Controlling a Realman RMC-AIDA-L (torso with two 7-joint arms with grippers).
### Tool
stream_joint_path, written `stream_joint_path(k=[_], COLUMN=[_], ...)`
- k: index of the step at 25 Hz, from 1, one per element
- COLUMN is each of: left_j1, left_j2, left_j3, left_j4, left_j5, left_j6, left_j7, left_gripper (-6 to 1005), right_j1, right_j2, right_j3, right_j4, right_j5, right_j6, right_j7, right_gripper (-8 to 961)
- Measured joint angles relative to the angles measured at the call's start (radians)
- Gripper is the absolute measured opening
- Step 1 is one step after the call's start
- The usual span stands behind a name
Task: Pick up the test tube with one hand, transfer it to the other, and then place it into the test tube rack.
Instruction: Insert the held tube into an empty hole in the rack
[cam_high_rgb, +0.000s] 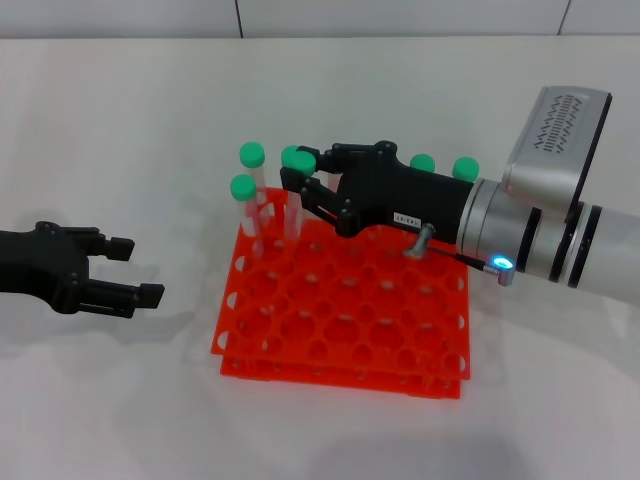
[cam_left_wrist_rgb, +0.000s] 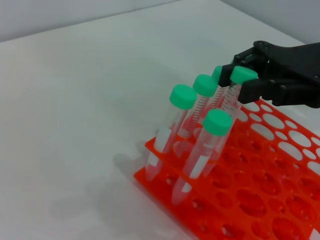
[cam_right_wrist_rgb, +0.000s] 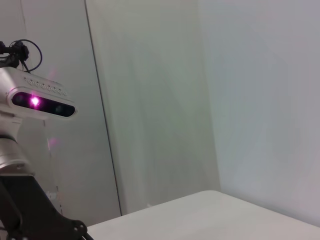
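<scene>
A: Right gripper, status?
B: Mine. It's over the far left part of the test tube rack, fingers clamped on the green cap of the test tube. Tube's lower end is down in a hole in the second row from the far edge, tilted.
A: Neighbours?
B: Three more capped tubes stand in the rack's far left corner just beside it. Two green caps show behind my wrist.
A: Left gripper?
B: Parked low over the white table, left of the rack, well apart, fingers spread, holding nothing.
</scene>
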Motion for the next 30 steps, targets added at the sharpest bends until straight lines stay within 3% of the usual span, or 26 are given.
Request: stream_joint_path(k=[30], left_j1=[-0.005], left_j2=[0.0], left_j3=[-0.008], left_j4=[-0.014], left_j5=[-0.009], left_j6=[-0.004], left_j7=[0.027], left_gripper=[880], right_j1=[-0.001], right_j2=[0.0], right_j3=[-0.024], right_j4=[-0.009], right_j5=[-0.014], right_j6=[-0.003], right_j7=[-0.017], right_gripper=[281])
